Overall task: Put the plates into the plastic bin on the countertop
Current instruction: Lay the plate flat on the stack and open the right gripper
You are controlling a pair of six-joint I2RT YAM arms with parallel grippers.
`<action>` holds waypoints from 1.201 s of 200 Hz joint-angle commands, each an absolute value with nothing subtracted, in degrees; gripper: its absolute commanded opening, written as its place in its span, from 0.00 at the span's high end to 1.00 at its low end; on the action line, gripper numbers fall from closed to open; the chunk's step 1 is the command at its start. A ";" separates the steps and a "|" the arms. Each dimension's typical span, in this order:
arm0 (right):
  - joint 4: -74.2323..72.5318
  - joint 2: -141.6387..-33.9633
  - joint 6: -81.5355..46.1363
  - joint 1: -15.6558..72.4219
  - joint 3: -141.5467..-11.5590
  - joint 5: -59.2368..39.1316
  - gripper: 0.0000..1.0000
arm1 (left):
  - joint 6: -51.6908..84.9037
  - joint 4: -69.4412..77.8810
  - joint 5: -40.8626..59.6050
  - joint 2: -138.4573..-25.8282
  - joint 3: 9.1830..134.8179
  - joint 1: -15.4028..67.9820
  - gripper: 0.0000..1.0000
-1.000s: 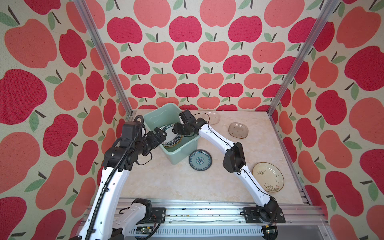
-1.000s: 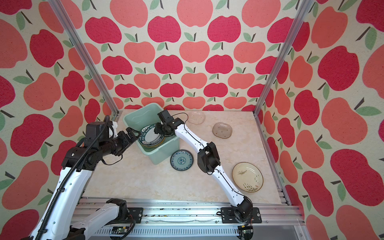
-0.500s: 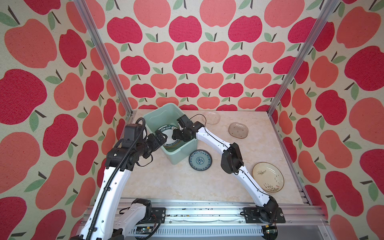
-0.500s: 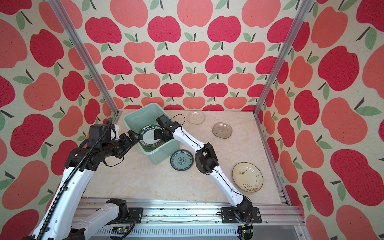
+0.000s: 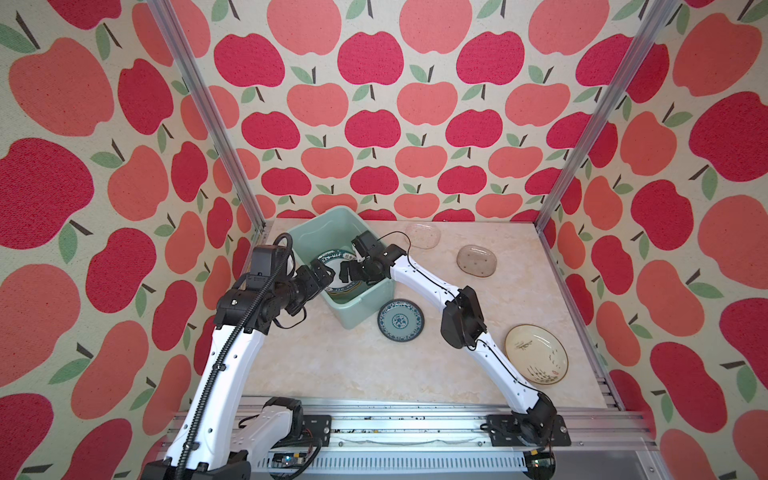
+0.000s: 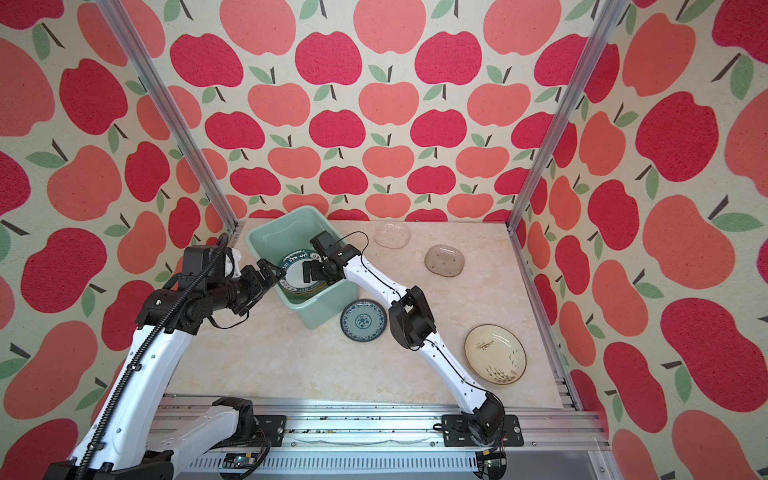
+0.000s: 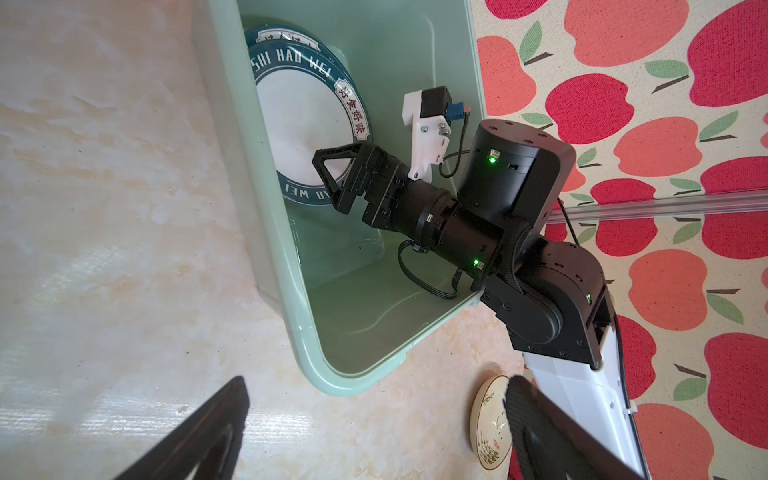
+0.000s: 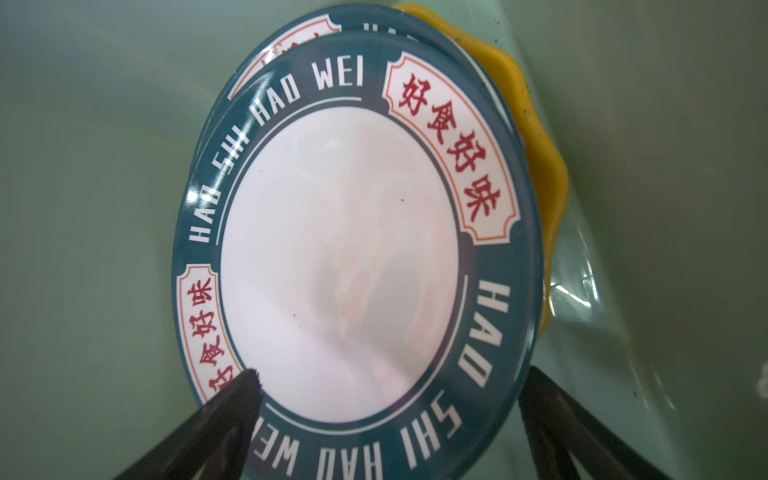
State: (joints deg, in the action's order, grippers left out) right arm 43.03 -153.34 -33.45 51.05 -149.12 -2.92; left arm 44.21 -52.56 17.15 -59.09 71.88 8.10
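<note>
The pale green plastic bin (image 5: 357,311) (image 6: 320,309) stands on the countertop (image 5: 332,365) at the back left. Inside it a white plate with a dark lettered rim (image 8: 340,270) (image 7: 299,124) lies on another like it (image 8: 291,33) and on a yellow scalloped plate (image 8: 540,166). My right gripper (image 5: 347,272) (image 8: 392,378) hangs open inside the bin just over the top plate, its fingers spread apart over that plate's rim. My left gripper (image 5: 326,276) (image 7: 378,386) is open and empty by the bin's left rim (image 7: 307,357).
Four plates lie on the countertop: a teal patterned one (image 5: 400,320) against the bin's front corner, a cream one (image 5: 536,354) at the right front, a smoky glass oval (image 5: 476,260) and a clear glass one (image 5: 422,235) at the back. Aluminium rails edge the surface.
My right gripper has sunk lower into the bin and its jaws have spread wide, letting go of the lettered plate, which now rests on the stack. The left arm has barely shifted.
</note>
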 commanded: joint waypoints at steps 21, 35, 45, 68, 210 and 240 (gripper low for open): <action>43.32 -149.57 -24.89 52.29 -150.82 2.77 0.01 | 43.51 -53.17 18.63 -59.53 72.16 7.04 0.02; 42.50 -148.85 -23.14 52.56 -150.86 3.46 0.01 | 43.36 -53.15 18.80 -59.50 72.16 6.74 0.02; 41.74 -148.25 -21.95 52.71 -150.85 3.84 0.01 | 43.26 -53.13 18.90 -59.50 72.24 6.60 0.02; 39.71 -147.01 -19.71 53.07 -150.82 3.74 0.01 | 43.05 -53.09 19.01 -59.24 72.25 6.07 0.02; 45.02 -126.78 -15.22 51.07 -144.54 4.61 0.05 | 36.44 -51.68 24.28 -57.87 81.27 5.73 0.03; 47.69 -114.32 -17.69 47.41 -131.33 2.26 0.07 | 33.97 -53.82 23.11 -58.98 84.84 10.48 0.03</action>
